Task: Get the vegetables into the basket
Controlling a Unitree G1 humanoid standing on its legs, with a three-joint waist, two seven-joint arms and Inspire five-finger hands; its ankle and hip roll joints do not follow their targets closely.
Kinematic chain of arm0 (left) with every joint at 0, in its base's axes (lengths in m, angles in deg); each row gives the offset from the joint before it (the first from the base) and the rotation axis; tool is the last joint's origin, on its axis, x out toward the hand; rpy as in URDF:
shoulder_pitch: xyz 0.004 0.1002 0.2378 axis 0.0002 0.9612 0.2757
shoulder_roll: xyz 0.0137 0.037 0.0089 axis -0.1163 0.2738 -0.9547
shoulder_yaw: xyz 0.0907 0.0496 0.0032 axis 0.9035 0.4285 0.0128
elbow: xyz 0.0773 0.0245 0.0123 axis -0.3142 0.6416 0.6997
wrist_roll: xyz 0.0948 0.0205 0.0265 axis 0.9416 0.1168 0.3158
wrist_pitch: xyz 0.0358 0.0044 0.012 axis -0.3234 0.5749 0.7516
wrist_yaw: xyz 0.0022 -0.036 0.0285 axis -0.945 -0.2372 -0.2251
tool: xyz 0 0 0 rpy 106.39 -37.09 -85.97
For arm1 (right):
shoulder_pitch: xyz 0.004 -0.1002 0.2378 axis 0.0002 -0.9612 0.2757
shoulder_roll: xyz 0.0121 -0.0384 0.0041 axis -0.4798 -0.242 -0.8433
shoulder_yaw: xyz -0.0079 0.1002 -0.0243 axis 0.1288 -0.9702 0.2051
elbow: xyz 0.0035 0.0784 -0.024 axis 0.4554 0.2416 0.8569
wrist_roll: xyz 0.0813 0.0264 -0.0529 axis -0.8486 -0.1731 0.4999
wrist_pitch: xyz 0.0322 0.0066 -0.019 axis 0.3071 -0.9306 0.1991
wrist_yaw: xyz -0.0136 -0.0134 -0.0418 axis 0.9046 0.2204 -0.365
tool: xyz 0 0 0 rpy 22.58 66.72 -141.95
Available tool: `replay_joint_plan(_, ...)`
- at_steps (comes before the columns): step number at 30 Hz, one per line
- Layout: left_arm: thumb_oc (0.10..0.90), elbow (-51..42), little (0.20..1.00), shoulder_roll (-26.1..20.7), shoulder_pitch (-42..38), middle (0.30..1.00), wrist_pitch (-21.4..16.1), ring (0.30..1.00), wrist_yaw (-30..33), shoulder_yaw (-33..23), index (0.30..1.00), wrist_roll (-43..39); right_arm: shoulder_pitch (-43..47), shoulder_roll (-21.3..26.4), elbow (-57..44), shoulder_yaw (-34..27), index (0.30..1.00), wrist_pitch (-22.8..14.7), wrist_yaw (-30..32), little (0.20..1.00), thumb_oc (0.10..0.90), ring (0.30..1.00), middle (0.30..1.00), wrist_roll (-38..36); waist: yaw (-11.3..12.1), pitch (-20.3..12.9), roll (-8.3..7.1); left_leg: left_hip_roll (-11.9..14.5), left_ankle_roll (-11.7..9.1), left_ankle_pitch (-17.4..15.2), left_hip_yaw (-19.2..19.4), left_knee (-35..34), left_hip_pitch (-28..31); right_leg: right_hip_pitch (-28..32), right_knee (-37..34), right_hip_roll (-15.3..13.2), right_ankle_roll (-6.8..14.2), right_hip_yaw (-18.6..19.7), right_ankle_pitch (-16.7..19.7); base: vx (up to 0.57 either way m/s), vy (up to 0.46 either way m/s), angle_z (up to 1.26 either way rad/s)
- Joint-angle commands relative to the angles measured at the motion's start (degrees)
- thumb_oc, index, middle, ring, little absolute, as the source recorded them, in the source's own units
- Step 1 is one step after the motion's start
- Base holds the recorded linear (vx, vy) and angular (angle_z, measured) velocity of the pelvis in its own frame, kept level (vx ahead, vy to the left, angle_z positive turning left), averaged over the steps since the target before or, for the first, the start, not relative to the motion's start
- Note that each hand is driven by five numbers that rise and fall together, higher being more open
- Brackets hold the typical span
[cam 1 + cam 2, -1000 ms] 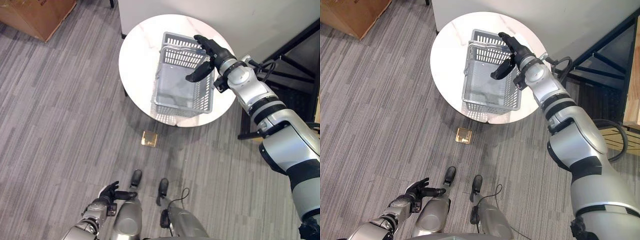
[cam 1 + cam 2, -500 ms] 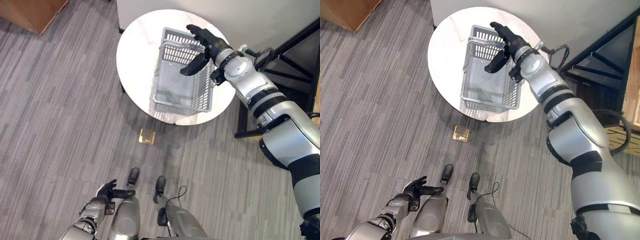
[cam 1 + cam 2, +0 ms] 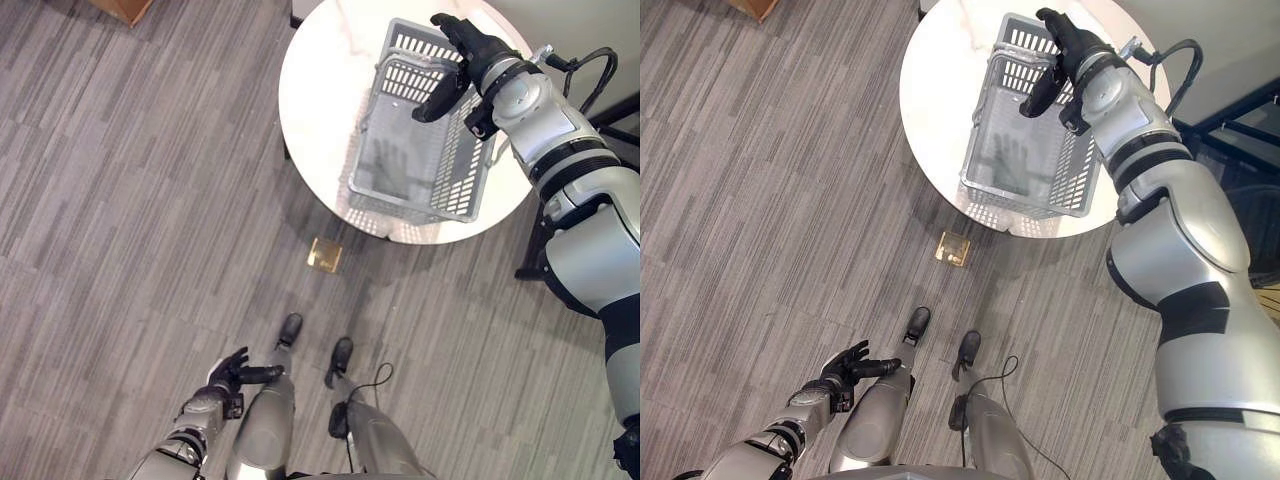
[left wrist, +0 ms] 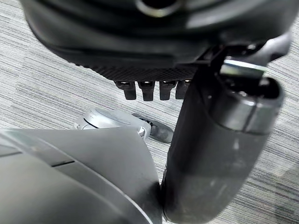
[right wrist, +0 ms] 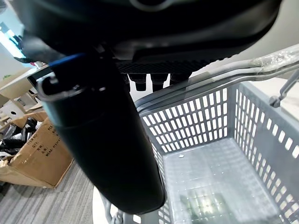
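An office or lab-like room: grey striped carpet tiles [image 3: 120, 180] cover the floor, a brass floor socket plate [image 3: 325, 254] is set into them, and a round white marble-topped table [image 3: 320, 110] stands by a pale wall. Brown cardboard boxes [image 5: 35, 151] sit on the carpet.

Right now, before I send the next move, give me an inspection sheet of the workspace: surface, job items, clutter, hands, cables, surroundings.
Surface: round white table, bare around the basket.
Job's things: grey basket on the table, handles folded over its far end; its floor looks empty; no vegetables seen.
Clutter: small yellowish square object on the floor near the table.
Hands: right hand open, above the basket's far end, holding nothing; left hand open, low at the robot's side, idle.
Cables: nothing seen apart from the robot's own.
Surroundings: grey striped carpet; cardboard boxes on the floor beyond the table.
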Motion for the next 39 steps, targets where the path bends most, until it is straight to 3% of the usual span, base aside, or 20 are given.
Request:
replay_joint_plan(1, 0.900, 2.97, 1.000, -3.00, 3.87, 1.000, 2.17, 1.000, 0.52, 4.00, 1.000, 1.19, 5.72, 2.25, 2.26, 1.73, 0.544, -0.66, 0.37, 0.544, 0.575, 0.544, 0.544, 3.47, -0.34, 0.19, -2.28, 1.40, -3.91, -2.94, 0.39, -2.38, 3.62, 2.07, -0.06, -5.59, 6.23, 1.25, 0.56, 0.00, 0.000, 0.00)
replay_joint_plan(2, 0.900, 2.97, 1.000, -3.00, 3.87, 1.000, 2.17, 1.000, 0.52, 4.00, 1.000, 1.19, 5.71, 2.25, 2.27, 1.72, 0.300, -0.66, 0.37, 0.300, 0.400, 0.300, 0.300, 3.48, -0.33, 0.19, -2.28, 1.40, -3.91, -2.94, 0.39, -2.38, 3.63, 2.08, -0.06, -5.59, 6.22, 1.25, 0.56, 0.00, 0.000, 0.00)
replay_joint_plan(15, 0.900, 2.83, 1.000, -4.33, 3.27, 1.000, 2.51, 1.000, -0.66, 3.75, 1.000, 3.50, 2.89, 0.80, 2.62, 1.37, 0.300, -0.01, -2.87, 0.300, 0.400, 0.300, 0.300, 5.80, -0.79, 0.59, -2.29, 1.57, -4.05, -3.31, 1.42, -2.10, 6.28, 3.42, 0.02, -5.41, 5.79, 1.76, 0.87, -0.02, -0.007, -0.02)
replay_joint_plan(17, 0.900, 3.94, 1.000, -4.65, 4.29, 1.000, 3.25, 1.000, -1.63, 2.93, 1.000, 6.00, 1.74, 0.30, 1.70, 4.34, 0.300, -0.13, -4.93, 0.300, 0.400, 0.300, 0.300, 12.46, -0.93, -0.73, -2.57, 1.49, -3.86, -4.04, 1.91, -1.75, 8.21, 5.13, 0.32, -5.56, 5.51, 1.92, 0.43, 0.00, -0.043, -0.06)
replay_joint_plan(23, 0.900, 7.35, 1.000, -4.74, 7.16, 1.000, 4.74, 1.000, -3.72, -0.77, 1.000, 11.24, -3.86, 0.45, -6.23, 3.41, 0.300, -0.02, -8.14, 0.300, 0.400, 0.300, 0.300, 17.40, -3.39, -7.61, -2.36, 1.75, -3.09, -6.79, 4.70, -1.46, 16.33, 11.45, 0.76, -5.61, 5.16, 3.30, -1.22, 0.06, -0.005, -0.24)
replay_joint_plan(28, 0.900, 7.77, 1.000, -2.97, 9.18, 1.000, 5.56, 1.000, -4.56, -2.98, 1.000, 13.01, -13.55, 5.31, -19.98, -0.50, 0.300, 0.97, -12.10, 0.300, 0.400, 0.300, 0.300, 15.59, -8.04, -12.69, -1.12, 2.54, -2.69, -8.32, 7.13, -1.68, 22.79, 16.23, 2.64, -5.33, 4.58, 4.60, -3.60, 0.06, 0.033, -0.21)
replay_joint_plan(35, 0.900, 9.09, 1.000, -1.20, 11.68, 1.000, 6.09, 1.000, -4.88, -3.85, 1.000, 16.57, -22.55, 13.84, -34.09, -4.40, 0.300, 1.06, -14.22, 0.300, 0.400, 0.300, 0.300, 13.56, -11.83, -15.43, 0.33, 2.73, -2.43, -9.13, 9.84, -1.51, 25.99, 18.13, 3.42, -5.06, 4.57, 6.57, -4.17, 0.00, 0.016, -0.20)
replay_joint_plan(39, 0.900, 8.97, 1.000, -0.82, 13.05, 1.000, 6.40, 1.000, -4.99, -6.81, 1.000, 16.06, -32.42, 20.62, -44.13, -9.60, 0.300, 0.92, -15.73, 0.300, 0.400, 0.300, 0.300, 12.36, -13.53, -16.32, 1.49, 2.50, -2.30, -8.73, 10.89, -1.28, 26.22, 17.97, 3.80, -5.14, 4.55, 7.41, -3.86, -0.04, 0.010, -0.14)
